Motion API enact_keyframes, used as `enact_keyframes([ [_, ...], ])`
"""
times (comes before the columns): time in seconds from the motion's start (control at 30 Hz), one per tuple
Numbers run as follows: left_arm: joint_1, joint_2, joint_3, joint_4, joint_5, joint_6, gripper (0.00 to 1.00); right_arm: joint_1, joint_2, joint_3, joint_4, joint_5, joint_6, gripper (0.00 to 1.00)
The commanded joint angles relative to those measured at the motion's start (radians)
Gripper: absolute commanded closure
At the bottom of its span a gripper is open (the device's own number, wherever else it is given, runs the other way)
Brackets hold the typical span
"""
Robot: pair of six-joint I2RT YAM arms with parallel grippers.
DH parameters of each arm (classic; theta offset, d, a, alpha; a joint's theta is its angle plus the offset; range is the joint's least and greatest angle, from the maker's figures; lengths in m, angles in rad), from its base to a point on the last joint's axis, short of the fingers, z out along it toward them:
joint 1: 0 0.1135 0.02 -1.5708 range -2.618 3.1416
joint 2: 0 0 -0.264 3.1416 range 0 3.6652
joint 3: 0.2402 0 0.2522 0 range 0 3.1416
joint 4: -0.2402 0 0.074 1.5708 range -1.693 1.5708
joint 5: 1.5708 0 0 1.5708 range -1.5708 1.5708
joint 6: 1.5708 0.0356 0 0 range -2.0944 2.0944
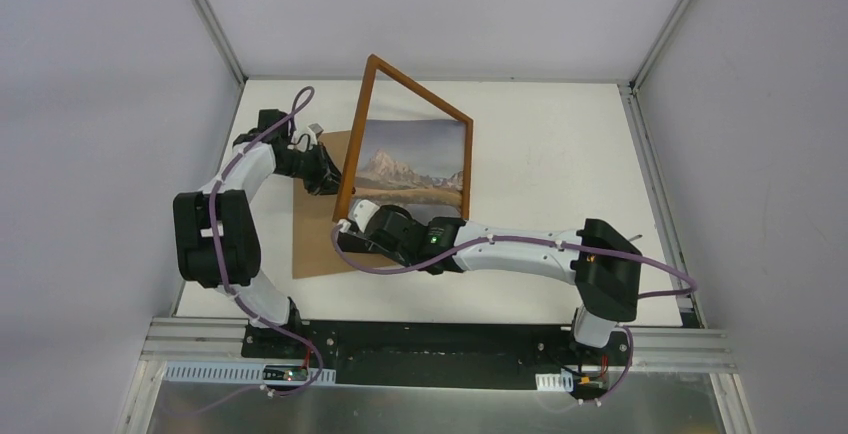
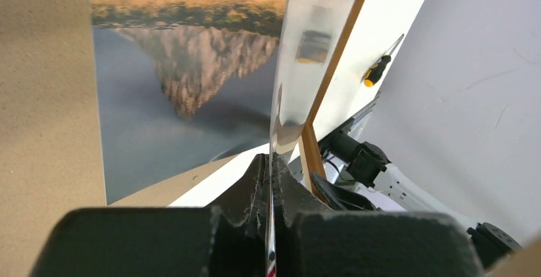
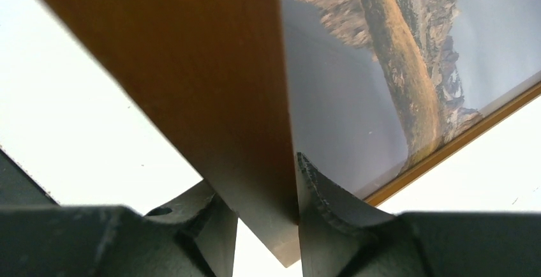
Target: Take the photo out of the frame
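Grey-blue sky over a golden-brown band marked the photo (image 1: 415,169), which showed through the opening of the frame (image 1: 421,88), its right edge close along the frame's right rail. It lay loose behind the frame, not lodged in it. The frame stood tilted up off the bench (image 1: 560,154). The right tool (image 3: 268,210) was clenched on the wooden rail at the near lower corner, one finger on each face of the wood. The left tool (image 2: 270,181) was pinched shut on the edge of a thin clear pane (image 2: 306,47), which rose just beside the frame's orange-brown rail and mirrored the room. A plain brown backing board (image 1: 312,249) lay flat on the bench at the frame's left side, and a screwdriver (image 2: 377,69) lay well apart. The step in hand appeared to be parting the pane from the frame. Doing it well likely called for the right tool to hold the rail steady without tipping it, while the left tool drew the pane along its own plane without twisting, since a thin sheet gripped at one edge could flex or slip. A slow pull would probably also spare the print from being dragged or creased.
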Motion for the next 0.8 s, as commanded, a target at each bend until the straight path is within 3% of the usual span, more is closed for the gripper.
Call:
enact_keyframes([
  [0.0,0.006,-0.131,0.001,-0.083,-0.125,0.035,1.00,-0.017,0.068,0.007,-0.045,0.005,0.066,1.00],
  [0.17,0.006,-0.201,0.017,-0.137,-0.242,0.071,1.00,-0.037,0.091,-0.002,-0.057,-0.001,0.084,1.00],
  [0.4,0.007,-0.212,0.046,-0.181,-0.257,0.071,1.00,-0.062,0.078,-0.014,-0.062,-0.037,0.113,1.00],
  [0.77,0.019,-0.054,0.087,-0.253,-0.338,0.197,1.00,-0.066,-0.020,0.025,-0.048,-0.139,0.052,1.00],
])
